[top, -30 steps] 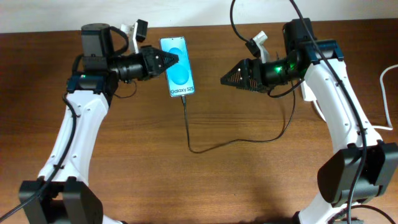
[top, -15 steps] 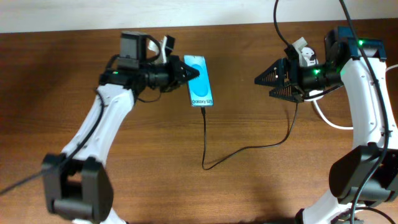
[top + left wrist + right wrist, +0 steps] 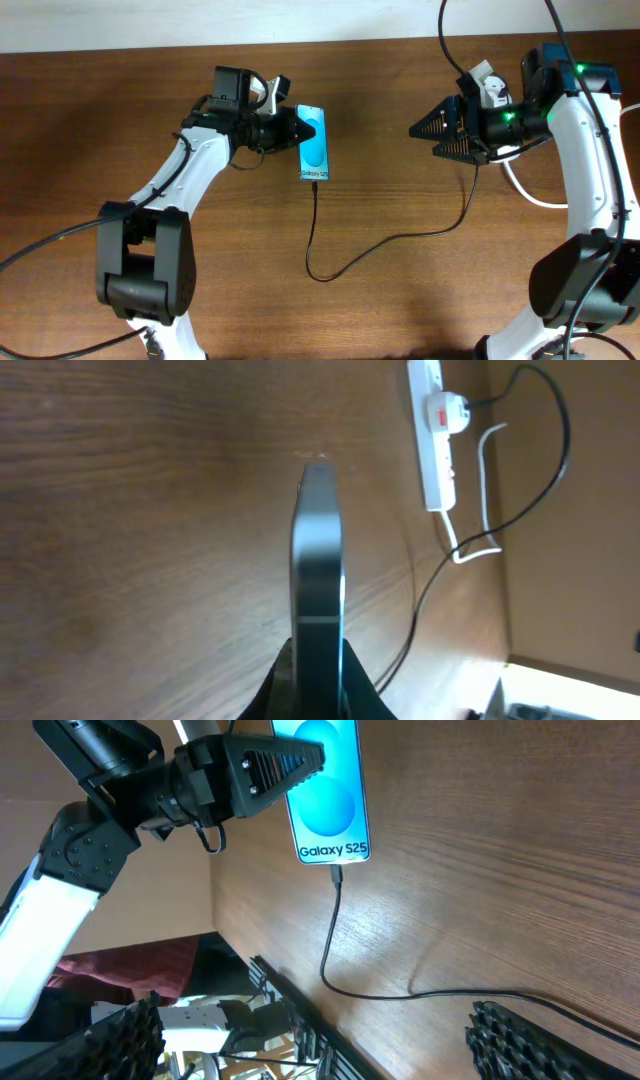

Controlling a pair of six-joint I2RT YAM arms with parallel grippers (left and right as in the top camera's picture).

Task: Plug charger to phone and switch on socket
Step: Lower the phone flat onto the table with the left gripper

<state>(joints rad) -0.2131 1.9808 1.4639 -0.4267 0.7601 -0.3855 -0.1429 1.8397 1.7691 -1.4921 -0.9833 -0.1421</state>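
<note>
- The left end effector (image 3: 300, 130) was pressed together on the phone (image 3: 313, 146), pinching it across its two flat faces from the side. The left wrist view showed the handset edge-on between the fingers.
- That side grip left the cyan screen facing up and the bottom edge free, which suited a connector going in there. The phone was held up off the bench (image 3: 400, 320).
- The charger (image 3: 310, 230) met the phone's bottom edge, its tip apparently seated. The slack cable looped across the wood toward the right arm, so nothing pulled on the joint.
- The right end effector (image 3: 424, 138) stood spread and held nothing. It hung well apart from the phone and pointed toward it.
- The socket (image 3: 437, 435) lay beyond the phone with a plug (image 3: 447, 408) in it. In the overhead view the right arm hid it.
- Judged from this, plugging looked done and the switch was left, probably for the free right arm.
</note>
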